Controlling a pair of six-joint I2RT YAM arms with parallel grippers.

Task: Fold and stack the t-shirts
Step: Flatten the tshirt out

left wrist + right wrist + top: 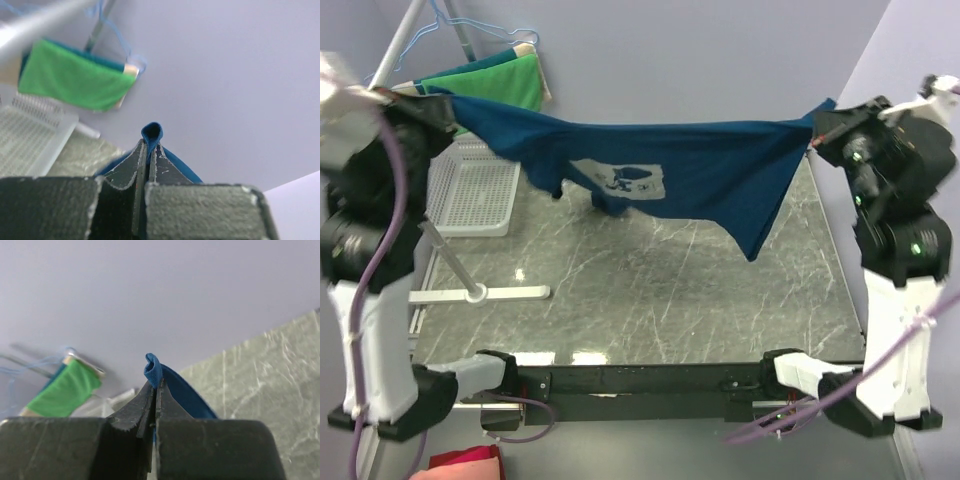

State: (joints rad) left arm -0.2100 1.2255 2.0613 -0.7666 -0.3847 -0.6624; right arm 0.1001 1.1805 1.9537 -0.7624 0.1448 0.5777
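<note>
A navy blue t-shirt (720, 165) with a pale light-blue square print (620, 181) hangs stretched in the air between my two grippers, sagging in the middle with a sleeve dangling near the table. My left gripper (442, 105) is shut on its left edge; a fold of blue cloth (151, 133) pokes out between the fingertips in the left wrist view. My right gripper (817, 131) is shut on its right edge; the pinched blue cloth (153, 369) shows above the fingertips in the right wrist view.
A white slatted basket (470, 190) stands at the back left. A green cloth (505, 80) hangs from a metal rack (480, 292) with its foot on the marble table (650, 300). A red/pink cloth (465, 465) lies below the table's near edge.
</note>
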